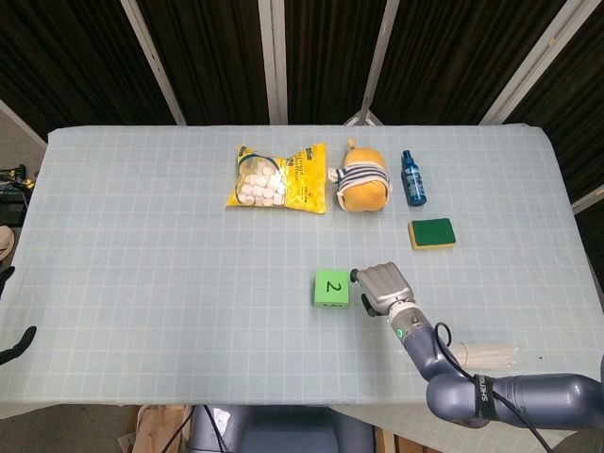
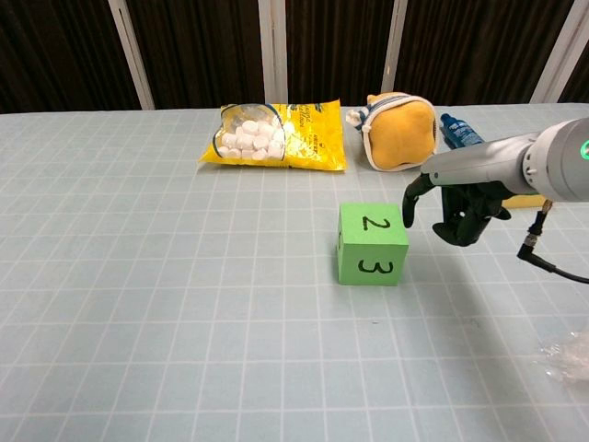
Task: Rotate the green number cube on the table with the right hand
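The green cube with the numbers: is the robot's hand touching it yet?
Apart. In the chest view, table surface shows between the right hand and the green cube; the head view shows a narrow gap too, hand beside cube.

Table [image 1: 142, 283] w/ pale grid-pattern cloth, dark curtained backdrop [image 1: 75, 57], pale vertical frame bars [image 1: 274, 57]

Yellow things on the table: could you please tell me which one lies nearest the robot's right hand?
The yellow-edged, green-topped sponge, just behind the right hand. The yellow plush toy and yellow bag of white sweets lie farther back.
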Action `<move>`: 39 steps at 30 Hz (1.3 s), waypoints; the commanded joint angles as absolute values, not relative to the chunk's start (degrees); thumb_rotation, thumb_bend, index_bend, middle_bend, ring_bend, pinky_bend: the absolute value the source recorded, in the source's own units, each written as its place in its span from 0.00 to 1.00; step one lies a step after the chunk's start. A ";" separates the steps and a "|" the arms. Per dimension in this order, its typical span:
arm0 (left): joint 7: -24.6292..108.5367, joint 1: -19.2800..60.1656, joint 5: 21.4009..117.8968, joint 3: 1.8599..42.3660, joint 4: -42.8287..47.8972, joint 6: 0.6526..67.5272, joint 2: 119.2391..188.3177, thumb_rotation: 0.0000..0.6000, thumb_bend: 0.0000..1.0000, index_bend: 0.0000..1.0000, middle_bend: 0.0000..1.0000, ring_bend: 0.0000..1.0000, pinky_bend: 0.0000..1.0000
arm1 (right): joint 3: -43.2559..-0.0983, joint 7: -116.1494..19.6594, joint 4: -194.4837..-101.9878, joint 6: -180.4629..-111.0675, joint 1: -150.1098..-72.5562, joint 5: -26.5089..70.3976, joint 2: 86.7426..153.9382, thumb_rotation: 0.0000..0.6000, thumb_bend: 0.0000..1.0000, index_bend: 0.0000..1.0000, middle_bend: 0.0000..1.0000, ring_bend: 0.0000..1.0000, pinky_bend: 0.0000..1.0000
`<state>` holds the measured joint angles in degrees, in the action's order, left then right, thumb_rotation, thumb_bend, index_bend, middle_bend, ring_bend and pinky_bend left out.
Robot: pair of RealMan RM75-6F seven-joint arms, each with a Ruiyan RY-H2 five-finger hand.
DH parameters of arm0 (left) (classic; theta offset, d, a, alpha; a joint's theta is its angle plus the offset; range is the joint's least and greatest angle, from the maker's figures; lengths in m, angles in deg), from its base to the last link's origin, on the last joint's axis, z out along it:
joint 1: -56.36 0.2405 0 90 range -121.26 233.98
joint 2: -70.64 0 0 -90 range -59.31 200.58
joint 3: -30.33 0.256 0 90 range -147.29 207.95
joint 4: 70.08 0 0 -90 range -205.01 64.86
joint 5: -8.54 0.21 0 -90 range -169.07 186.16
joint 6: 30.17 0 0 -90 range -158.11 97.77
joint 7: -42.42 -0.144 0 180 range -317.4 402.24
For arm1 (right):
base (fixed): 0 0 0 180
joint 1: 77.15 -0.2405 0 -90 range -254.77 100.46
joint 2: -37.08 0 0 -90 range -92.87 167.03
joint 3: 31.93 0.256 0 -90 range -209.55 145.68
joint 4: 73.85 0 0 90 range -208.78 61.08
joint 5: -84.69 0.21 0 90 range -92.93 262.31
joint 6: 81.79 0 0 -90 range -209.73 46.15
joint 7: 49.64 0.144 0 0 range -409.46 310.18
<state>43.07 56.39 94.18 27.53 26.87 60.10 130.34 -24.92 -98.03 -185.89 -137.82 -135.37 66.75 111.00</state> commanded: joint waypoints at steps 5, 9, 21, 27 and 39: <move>43.08 56.35 94.11 27.53 26.90 59.99 130.30 1.00 0.36 0.02 0.00 0.00 0.00 | -24.92 -97.41 -184.43 -137.24 -137.96 69.65 111.82 1.00 0.64 0.30 0.88 0.89 0.74; 43.10 56.32 93.95 27.45 26.91 59.93 130.29 1.00 0.36 0.02 0.00 0.00 0.00 | -25.12 -97.21 -183.61 -137.16 -139.44 71.37 112.17 1.00 0.64 0.30 0.88 0.89 0.74; 42.87 56.24 93.81 27.44 27.01 59.75 130.32 1.00 0.36 0.02 0.00 0.00 0.00 | -25.23 -97.13 -181.53 -136.58 -143.43 75.11 113.35 1.00 0.64 0.30 0.88 0.89 0.74; 43.24 56.24 93.48 27.28 26.96 59.71 130.19 1.00 0.36 0.02 0.00 0.00 0.00 | -24.79 -98.35 -180.49 -136.84 -146.41 77.77 114.54 1.00 0.64 0.30 0.88 0.89 0.74; 44.07 56.21 93.49 27.27 26.89 59.59 129.89 1.00 0.36 0.02 0.00 0.00 0.00 | -23.02 -102.51 -179.66 -140.12 -153.00 82.54 118.63 1.00 0.64 0.30 0.88 0.89 0.74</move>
<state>44.02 56.20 93.51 27.29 26.91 59.59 129.92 -23.30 -101.93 -179.72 -139.59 -152.38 82.02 118.10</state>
